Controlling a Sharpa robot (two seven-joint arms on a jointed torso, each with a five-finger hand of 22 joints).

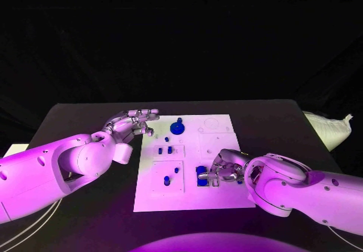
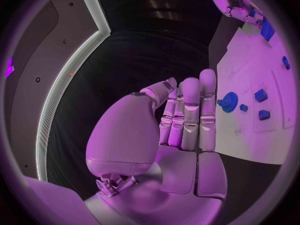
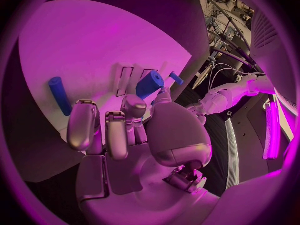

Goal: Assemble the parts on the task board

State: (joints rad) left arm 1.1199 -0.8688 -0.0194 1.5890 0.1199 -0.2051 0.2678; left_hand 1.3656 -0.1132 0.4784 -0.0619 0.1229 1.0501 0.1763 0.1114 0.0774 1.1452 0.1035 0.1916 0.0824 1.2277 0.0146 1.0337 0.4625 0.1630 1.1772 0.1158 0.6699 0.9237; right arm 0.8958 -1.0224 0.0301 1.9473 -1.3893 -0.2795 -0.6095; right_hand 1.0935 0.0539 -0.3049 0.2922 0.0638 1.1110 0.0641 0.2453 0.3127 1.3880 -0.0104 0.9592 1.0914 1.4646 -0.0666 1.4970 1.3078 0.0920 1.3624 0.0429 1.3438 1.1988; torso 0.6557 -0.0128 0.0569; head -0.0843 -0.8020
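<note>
While left hand (image 1: 136, 122) fingers spread free, right hand (image 1: 223, 169) fingers curl near blue part (image 1: 202, 176) on task board (image 1: 219, 199)

Left hand (image 1: 136, 122) hangs with fingers straight; right hand (image 1: 221, 167) curled, fingertips down.

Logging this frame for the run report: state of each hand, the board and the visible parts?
left hand: empty, fingers straight and together, over the board's far left edge
right hand: fingers curled at a blue block
blue block: on the board's near half, at the right hand's fingertips; grip unclear
blue gear: flat on the board's far part, untouched
task board: flat on the table
</note>
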